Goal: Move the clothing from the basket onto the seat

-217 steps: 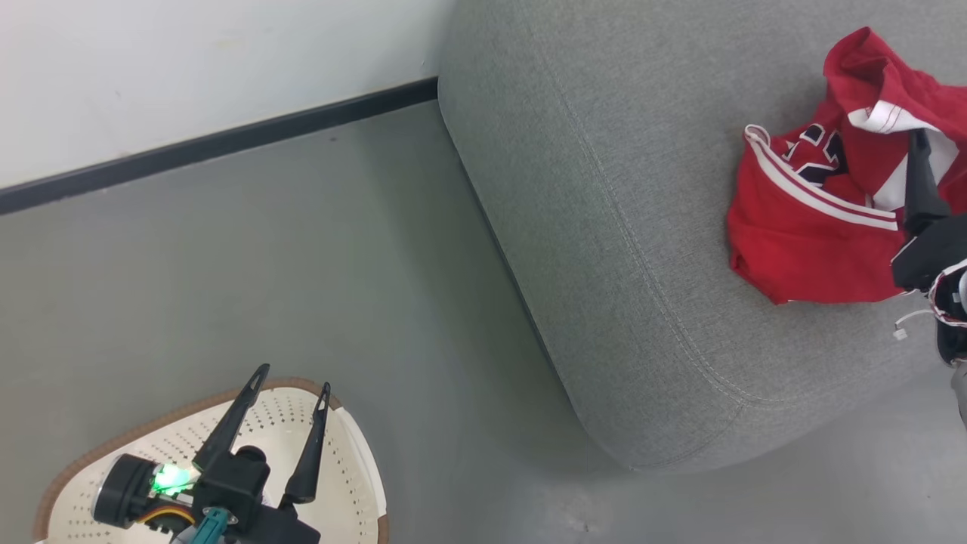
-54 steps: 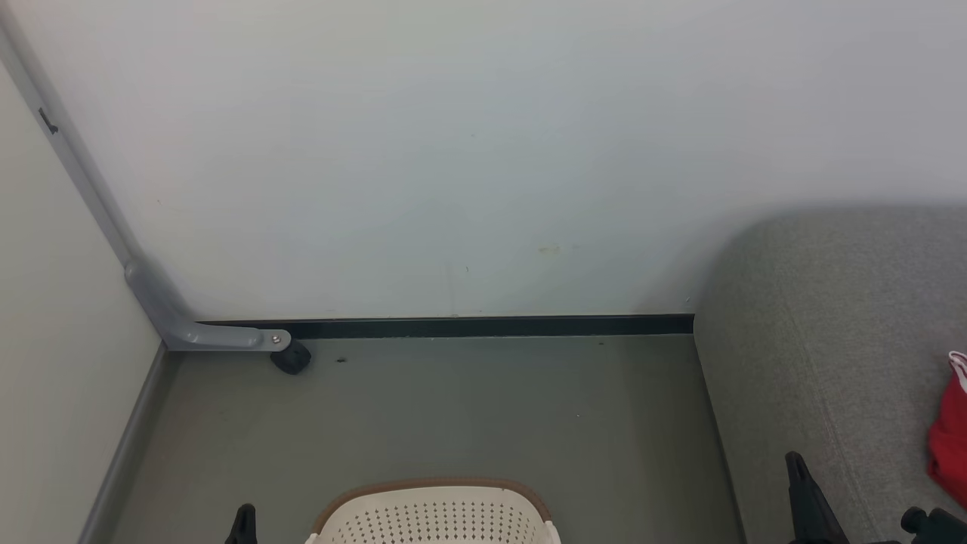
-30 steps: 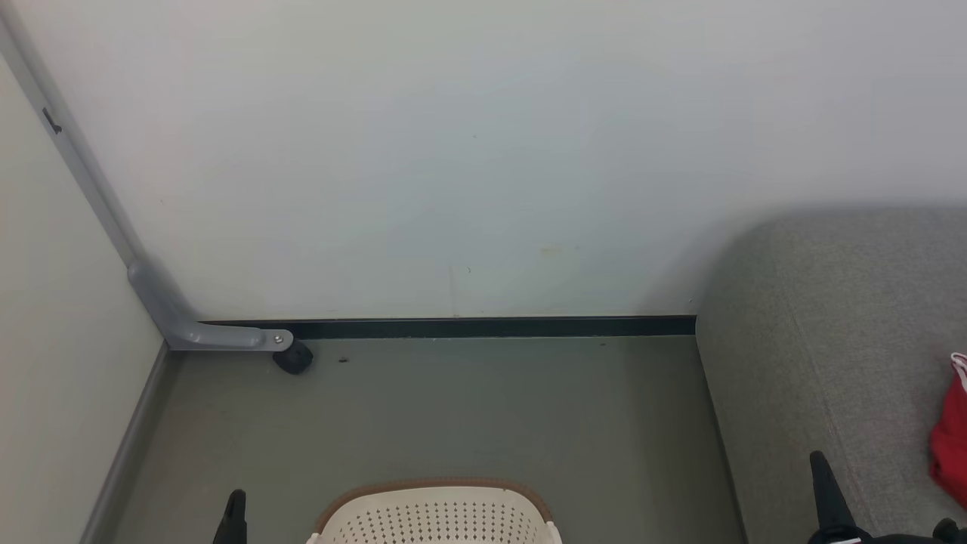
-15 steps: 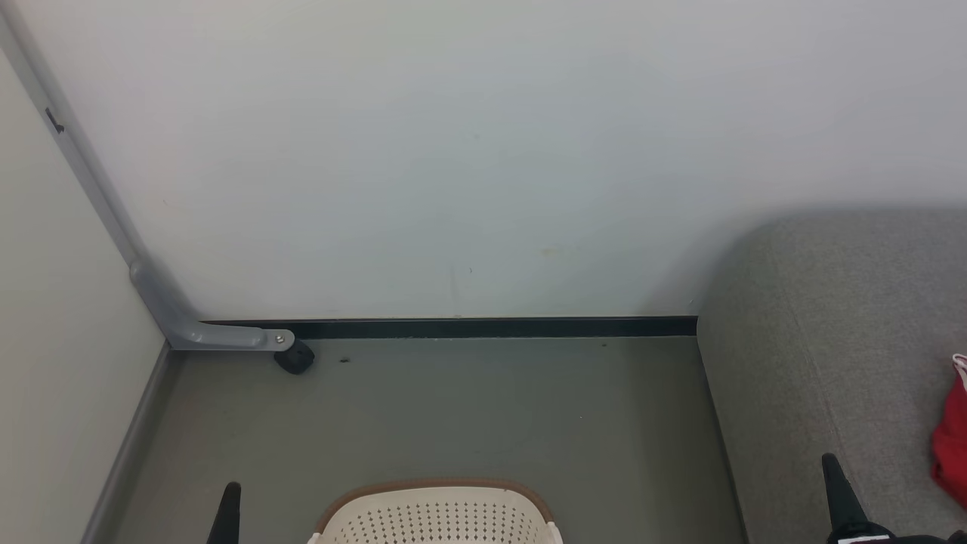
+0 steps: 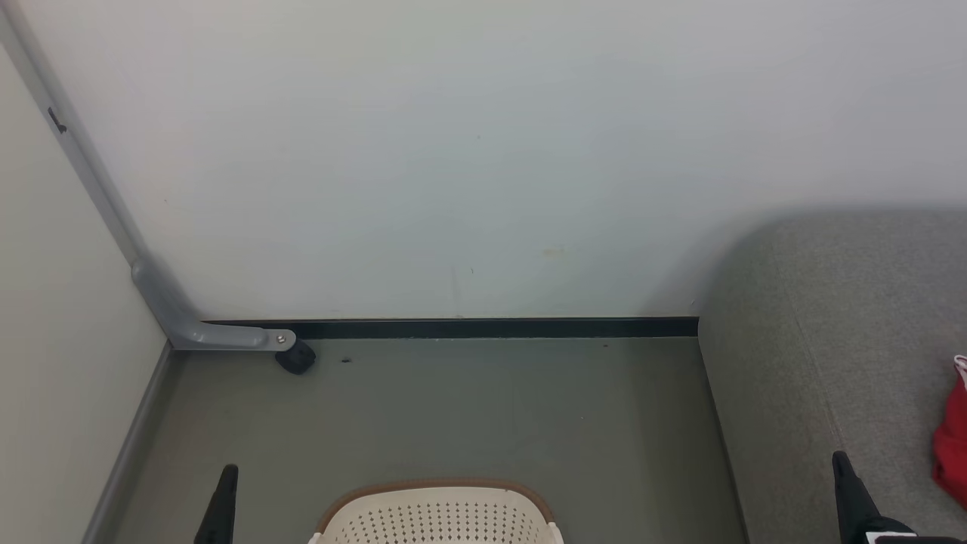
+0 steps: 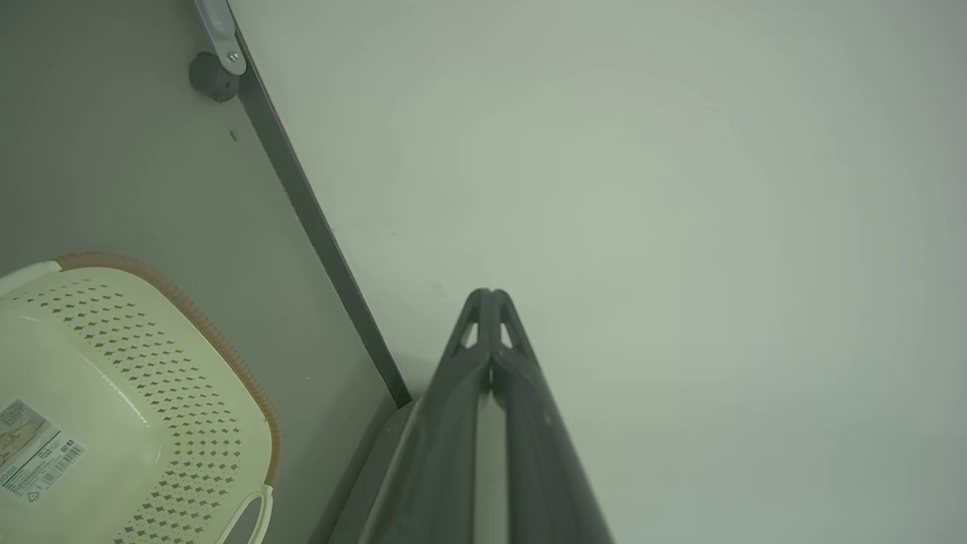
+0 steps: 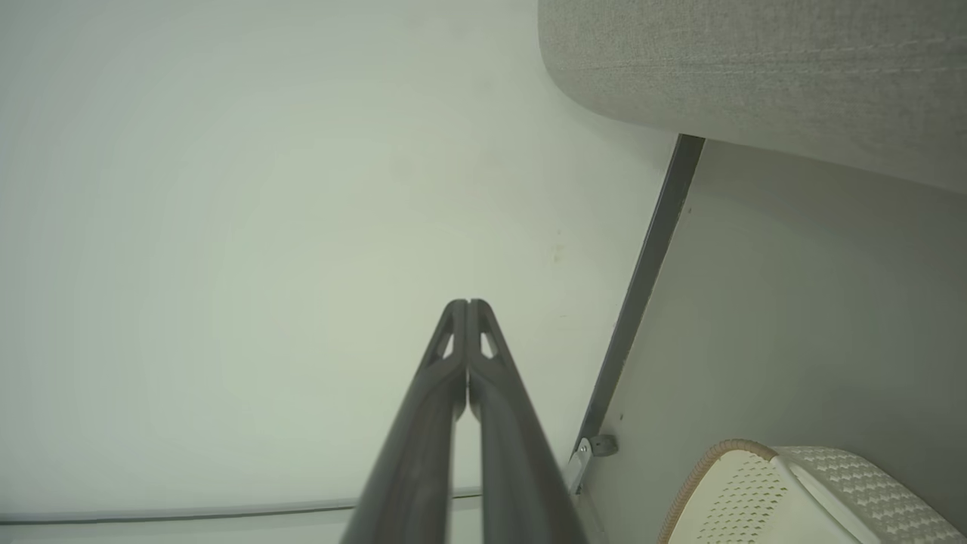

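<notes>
Head view had red clothing (image 5: 953,442) lying on the grey seat (image 5: 823,325), well apart from the basket (image 5: 434,517), whose visible part looked bare; left gripper (image 6: 491,295) and right gripper (image 7: 467,304) stood pressed together, empty, so little seemed left.

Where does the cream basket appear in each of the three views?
Head view: basket at the bottom edge, centre.
Left wrist view: basket at lower left.
Right wrist view: basket in the lower right corner.
Shared landmark: the black skirting strip along the wall.
</notes>
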